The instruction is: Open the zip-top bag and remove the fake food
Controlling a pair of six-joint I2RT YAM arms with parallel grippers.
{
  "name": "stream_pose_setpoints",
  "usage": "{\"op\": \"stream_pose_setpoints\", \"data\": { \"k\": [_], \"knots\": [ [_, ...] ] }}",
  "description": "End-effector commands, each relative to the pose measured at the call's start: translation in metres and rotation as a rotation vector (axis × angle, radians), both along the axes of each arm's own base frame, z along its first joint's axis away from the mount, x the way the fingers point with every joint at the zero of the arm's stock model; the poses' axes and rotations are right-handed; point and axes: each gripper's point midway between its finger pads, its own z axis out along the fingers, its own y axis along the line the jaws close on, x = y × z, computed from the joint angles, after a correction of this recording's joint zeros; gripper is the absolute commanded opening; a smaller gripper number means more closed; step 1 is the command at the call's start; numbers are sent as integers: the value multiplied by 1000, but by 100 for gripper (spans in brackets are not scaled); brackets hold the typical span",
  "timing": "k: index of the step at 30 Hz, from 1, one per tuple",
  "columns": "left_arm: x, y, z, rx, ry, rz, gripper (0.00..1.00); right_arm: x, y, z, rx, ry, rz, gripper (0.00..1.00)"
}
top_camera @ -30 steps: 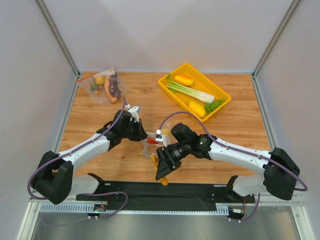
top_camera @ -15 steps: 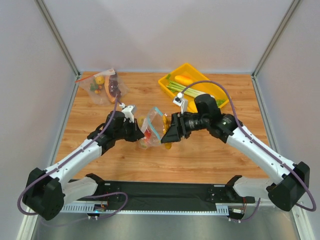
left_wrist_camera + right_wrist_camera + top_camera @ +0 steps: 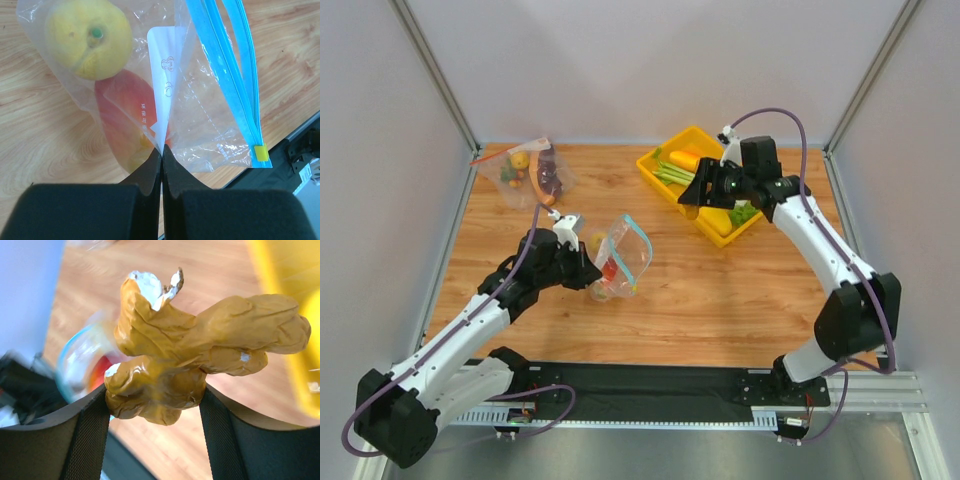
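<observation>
You've got two matching units: left arm (image 3: 465,325) and right arm (image 3: 820,240) are both white tubular links with chunky black joint housings. A purple cable (image 3: 785,113) loops along each. There's a small white camera block (image 3: 567,222) at each wrist. Left gripper (image 3: 161,150) has plain matte-black wedge fingers. Right gripper (image 3: 152,405) fingers (image 3: 85,440) are black too, with a fine woven texture. Both bases bolt to a black rail (image 3: 650,385).

top: high, looking down on table (image 3: 720,300); wrists: close-up; all share zip-top bag (image 3: 630,255)
</observation>
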Motion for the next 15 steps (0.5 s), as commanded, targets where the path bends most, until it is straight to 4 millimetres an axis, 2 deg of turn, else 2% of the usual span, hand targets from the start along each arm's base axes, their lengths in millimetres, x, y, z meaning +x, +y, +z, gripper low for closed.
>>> {"op": "stream_pose_setpoints", "data": {
  "k": [1,3,4,7,9,10,15],
  "knots": [
    [-4,3,4,-1,-21,-12,0,55,-53,-30,-187,26,-183,18],
    [-6,4,5,-4,-25,-12,0,69,-70,-44,-233,64,-227,18],
    [-8,4,4,-5,-20,-13,0,84,-84,-55,-257,83,-266,18],
    [-9,5,6,-11,-30,-13,0,99,-108,-77,-331,140,-312,18],
    [-9,4,6,-12,-30,-14,0,104,-119,-88,-382,160,-335,18],
    [-9,4,6,-12,-28,-14,0,106,-128,-102,-425,192,-355,18],
    [-9,4,6,-13,-26,-18,0,116,-153,-123,-490,226,-394,18]
  ]
}}
